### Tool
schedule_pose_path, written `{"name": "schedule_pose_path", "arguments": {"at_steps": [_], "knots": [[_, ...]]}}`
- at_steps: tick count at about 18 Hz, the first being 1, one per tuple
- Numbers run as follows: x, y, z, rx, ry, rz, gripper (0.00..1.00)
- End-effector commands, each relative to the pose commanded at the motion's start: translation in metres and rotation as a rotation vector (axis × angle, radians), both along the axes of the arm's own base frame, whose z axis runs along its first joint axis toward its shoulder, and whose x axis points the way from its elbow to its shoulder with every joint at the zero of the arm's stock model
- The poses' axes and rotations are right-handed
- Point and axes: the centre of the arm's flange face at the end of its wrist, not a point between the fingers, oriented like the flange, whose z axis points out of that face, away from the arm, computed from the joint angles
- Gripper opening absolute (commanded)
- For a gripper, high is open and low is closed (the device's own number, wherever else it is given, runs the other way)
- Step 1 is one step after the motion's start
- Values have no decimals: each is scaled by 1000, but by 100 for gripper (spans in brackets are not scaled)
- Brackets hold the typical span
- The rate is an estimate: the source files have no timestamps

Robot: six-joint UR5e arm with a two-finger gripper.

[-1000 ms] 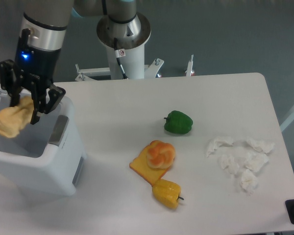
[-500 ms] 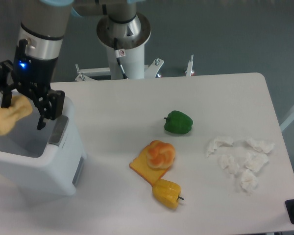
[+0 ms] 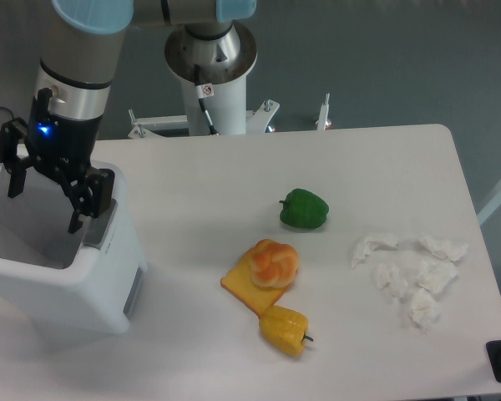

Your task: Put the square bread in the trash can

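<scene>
While the claw (image 3: 46,188) hangs over the open mouth of the trash can (image 3: 63,284), its two fingers are spread wide with nothing between them. The square bread the claw held earlier isn't visible anywhere in this view: not in the claw, not on the tabletop (image 3: 200,200). Best guess is it's down inside the can, hidden below the near wall, but the interior that shows is just pale plastic, so can't confirm. Orientation and long axis of the bread: cannot tell, it's out of sight. If it is in the bin, the placement itself looks done and what's left is lifting the arm clear of the can; worth a check from another angle. The can sits at the left edge of the tabletop, grey panel facing the middle. Well apart from it, mid-tabletop: orange toast slice (image 3: 238,288) lying flat with a round bun (image 3: 274,262) on top, a yellow pepper (image 3: 285,329) touching the toast's near corner, stem pointing right. Green pepper (image 3: 304,209) stands farther back, apart from those. Crumpled white tissues (image 3: 409,271) are scattered toward the right edge. None of these looks disturbed or involved.
</scene>
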Motion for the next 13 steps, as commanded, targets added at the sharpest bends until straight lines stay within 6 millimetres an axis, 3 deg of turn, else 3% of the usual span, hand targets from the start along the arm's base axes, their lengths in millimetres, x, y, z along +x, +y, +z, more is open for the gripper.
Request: {"name": "schedule_pose_path", "arguments": {"at_steps": [2, 4, 8, 10, 13], "knots": [[-8, -1, 7, 14, 7, 9, 100], [-42, -12, 13, 25, 17, 60, 100], [-90, -30, 17, 36, 29, 140, 100], [-122, -41, 14, 41, 62, 153, 100], [-183, -57, -16, 8, 141, 95, 100]]}}
